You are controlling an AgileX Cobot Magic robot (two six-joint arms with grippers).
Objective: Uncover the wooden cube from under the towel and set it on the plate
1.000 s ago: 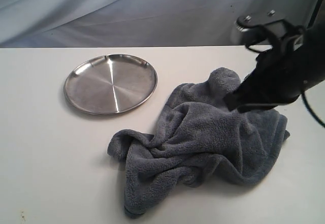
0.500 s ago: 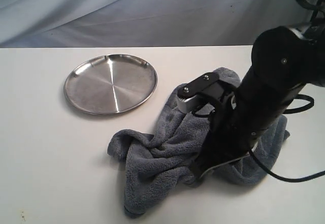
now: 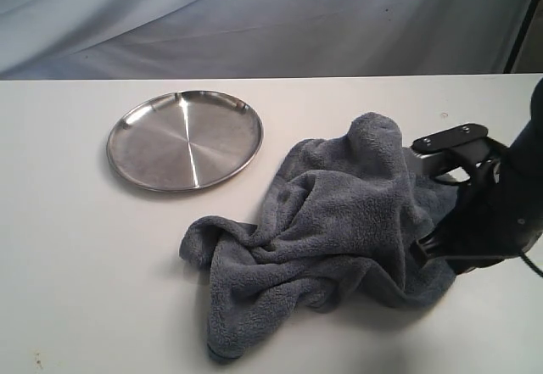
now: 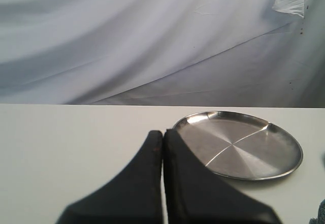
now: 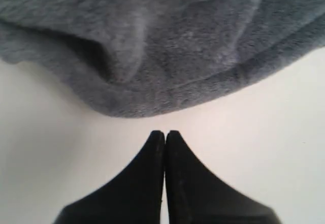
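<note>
The dark blue-grey towel (image 3: pixel 339 230) lies crumpled on the white table, right of centre. No wooden cube shows in any view; the towel's folds hide whatever is beneath. The steel plate (image 3: pixel 184 139) sits bare at the back left, apart from the towel. My right gripper (image 3: pixel 422 250) is low at the towel's right edge; in the right wrist view it (image 5: pixel 164 132) is shut with nothing in it, tips just short of the towel's hem (image 5: pixel 203 89). My left gripper (image 4: pixel 162 132) is shut, holding nothing, with the plate (image 4: pixel 238 144) just beyond it; the exterior view does not show it.
The white table (image 3: pixel 76 264) runs to the front and left of the towel. A pale draped backdrop (image 3: pixel 254 18) closes off the far side. The right arm's black body (image 3: pixel 496 213) and camera mount stand over the towel's right side.
The right arm has swung: from the towel's upper right, across its front middle half a second ago, to its right edge now. The towel and plate have not shifted.
</note>
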